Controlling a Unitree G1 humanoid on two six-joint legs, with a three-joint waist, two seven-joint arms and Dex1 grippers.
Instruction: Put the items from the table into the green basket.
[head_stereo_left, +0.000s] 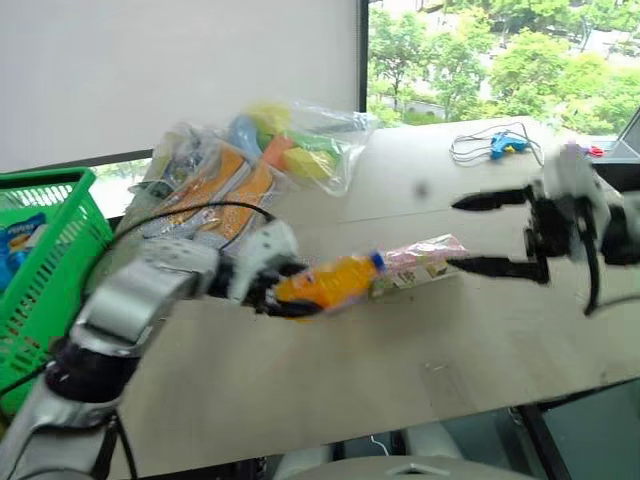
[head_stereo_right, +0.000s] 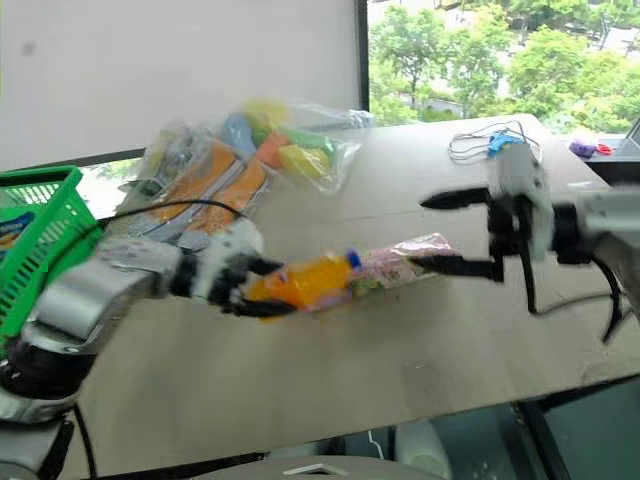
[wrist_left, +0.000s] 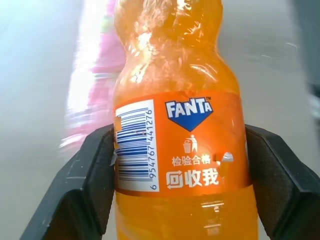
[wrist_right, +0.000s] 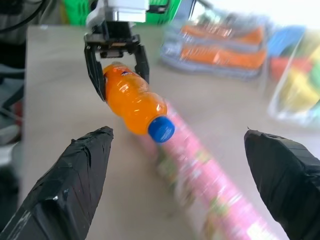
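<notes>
Bottle (head_stereo_left: 325, 283) of orange drink sits clamped in the left gripper (head_stereo_left: 285, 290) jaws, lifted above the desk (head_stereo_left: 400, 350), not yet in the green basket (head_stereo_left: 50, 250) at far left. Right gripper (head_stereo_left: 490, 232) jaws stand apart near the pink floral box (head_stereo_left: 420, 262). Box and bagged sneakers (head_stereo_left: 210, 195) remain.

Basket (head_stereo_left: 60, 250) at table's (head_stereo_left: 400, 370) left edge; sneaker bag (head_stereo_left: 220, 180) behind bottle (head_stereo_left: 330, 282); box (head_stereo_left: 420, 262) right of bottle.
</notes>
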